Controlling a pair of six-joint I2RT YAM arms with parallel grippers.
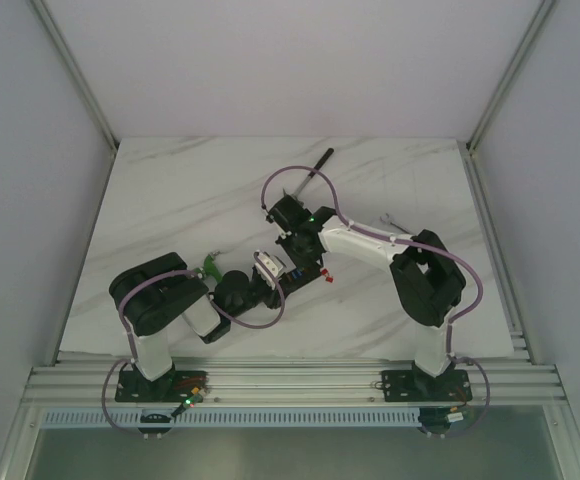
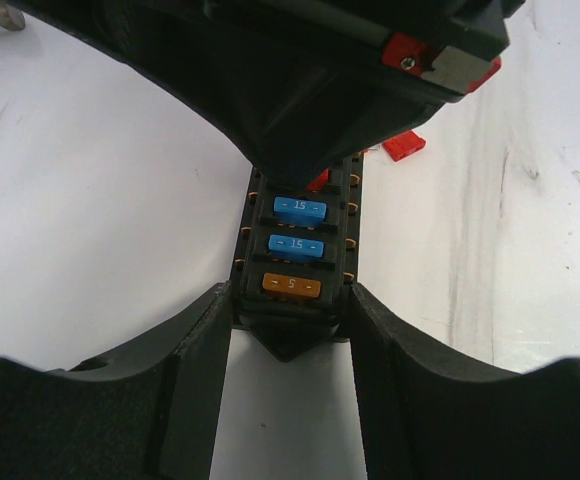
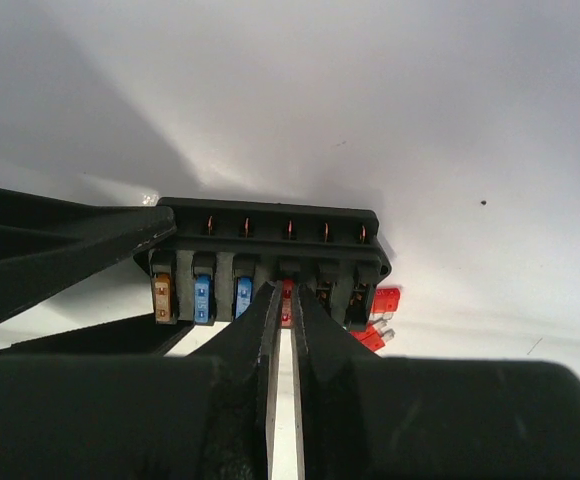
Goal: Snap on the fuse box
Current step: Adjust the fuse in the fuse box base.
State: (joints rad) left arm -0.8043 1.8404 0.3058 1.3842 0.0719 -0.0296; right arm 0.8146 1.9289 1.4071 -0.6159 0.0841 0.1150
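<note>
The fuse box (image 2: 296,250) is a small black block lying on the white table, with two blue fuses and one orange fuse in its face. My left gripper (image 2: 292,310) is shut on its near end, one finger against each side. From the other side, my right gripper (image 3: 288,295) is shut on a small red fuse (image 3: 288,292) at a middle slot of the fuse box (image 3: 270,228). In the top view both grippers meet over the fuse box (image 1: 306,270) near the table's middle. The right gripper's body (image 2: 310,120) hides the box's far end in the left wrist view.
Loose red fuses (image 3: 378,305) lie on the table just beside the box. A small green part (image 1: 211,265) sits by the left arm. A dark-handled tool (image 1: 319,162) lies at the back and a small wrench (image 1: 388,220) to the right.
</note>
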